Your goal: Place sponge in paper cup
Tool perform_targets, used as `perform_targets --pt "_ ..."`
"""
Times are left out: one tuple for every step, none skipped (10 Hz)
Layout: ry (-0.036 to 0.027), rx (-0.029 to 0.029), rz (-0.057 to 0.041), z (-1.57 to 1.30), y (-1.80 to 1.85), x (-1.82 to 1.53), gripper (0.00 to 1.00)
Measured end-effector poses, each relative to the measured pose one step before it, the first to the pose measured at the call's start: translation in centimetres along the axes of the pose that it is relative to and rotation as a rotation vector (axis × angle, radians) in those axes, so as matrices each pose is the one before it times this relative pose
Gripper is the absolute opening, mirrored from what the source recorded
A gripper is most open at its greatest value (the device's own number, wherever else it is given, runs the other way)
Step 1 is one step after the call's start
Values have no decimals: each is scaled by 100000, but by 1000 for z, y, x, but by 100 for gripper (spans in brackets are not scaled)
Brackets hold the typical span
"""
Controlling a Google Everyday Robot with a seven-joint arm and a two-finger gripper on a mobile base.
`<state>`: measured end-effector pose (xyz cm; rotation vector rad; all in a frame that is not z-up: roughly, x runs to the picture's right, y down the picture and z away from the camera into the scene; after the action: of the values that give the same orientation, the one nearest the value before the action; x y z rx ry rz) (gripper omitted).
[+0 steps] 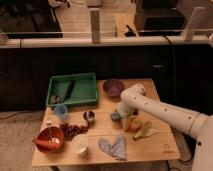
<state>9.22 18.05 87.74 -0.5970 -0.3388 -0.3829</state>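
Note:
The teal-green sponge point(115, 116) lies on the wooden table point(160, 147), right of the table's middle. My gripper point(119, 113) hangs down from the white arm point(150, 106) and sits right at the sponge, partly covering it. The white paper cup point(79, 144) stands upright near the front edge, well to the left of the gripper and apart from it.
A green tray point(85, 80) holding a black block point(68, 89) is at the back left. Also on the table are a purple bowl point(113, 87), blue cup point(61, 111), metal cup point(89, 116), red bowl point(49, 138), grapes point(73, 129), blue cloth point(114, 147), orange point(132, 123) and banana point(144, 131).

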Motion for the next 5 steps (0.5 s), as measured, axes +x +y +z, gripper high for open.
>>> perform_targets --pt "-18 -270 43 -71 114 37 62" --pt "-20 -44 -71 2 -10 -29 57" --pt "-255 -10 648 156 -7 0 56" --pt "-16 218 800 93 -84 68 62" --pt "54 -165 16 -139 57 -6 65"
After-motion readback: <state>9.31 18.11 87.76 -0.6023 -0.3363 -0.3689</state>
